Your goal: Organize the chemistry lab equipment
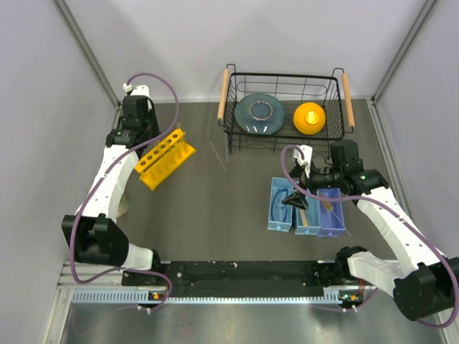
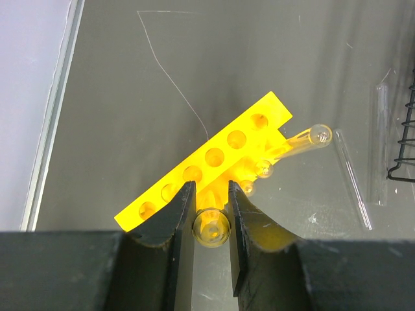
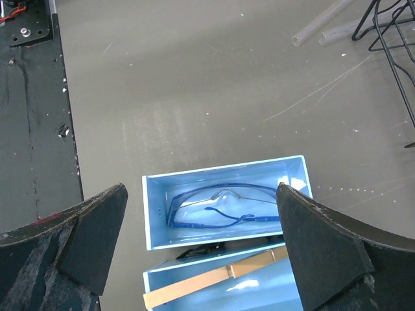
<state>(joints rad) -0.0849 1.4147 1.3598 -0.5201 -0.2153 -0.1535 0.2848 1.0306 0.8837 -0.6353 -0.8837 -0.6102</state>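
Observation:
The yellow rack (image 1: 165,158) (image 2: 214,159) lies at an angle on the table at the left. My left gripper (image 1: 156,143) (image 2: 210,192) is over it, shut on a clear glass tube (image 2: 212,228) seen end-on between its fingers. Other tubes (image 2: 310,138) lean in the rack's holes. My right gripper (image 1: 297,195) (image 3: 201,191) hangs open above the blue bins. The blue-rimmed safety glasses (image 3: 227,202) lie in one bin (image 3: 224,167). The wooden clamp (image 3: 214,280) lies in the neighbouring bin (image 1: 307,216).
A black wire basket (image 1: 287,77) with wooden handles stands at the back, holding a grey-blue plate (image 1: 259,115) and a yellow object (image 1: 310,118). Loose glass tubes (image 2: 353,173) (image 3: 318,29) lie on the table near the basket. A third, purple-blue bin (image 1: 332,215) sits rightmost.

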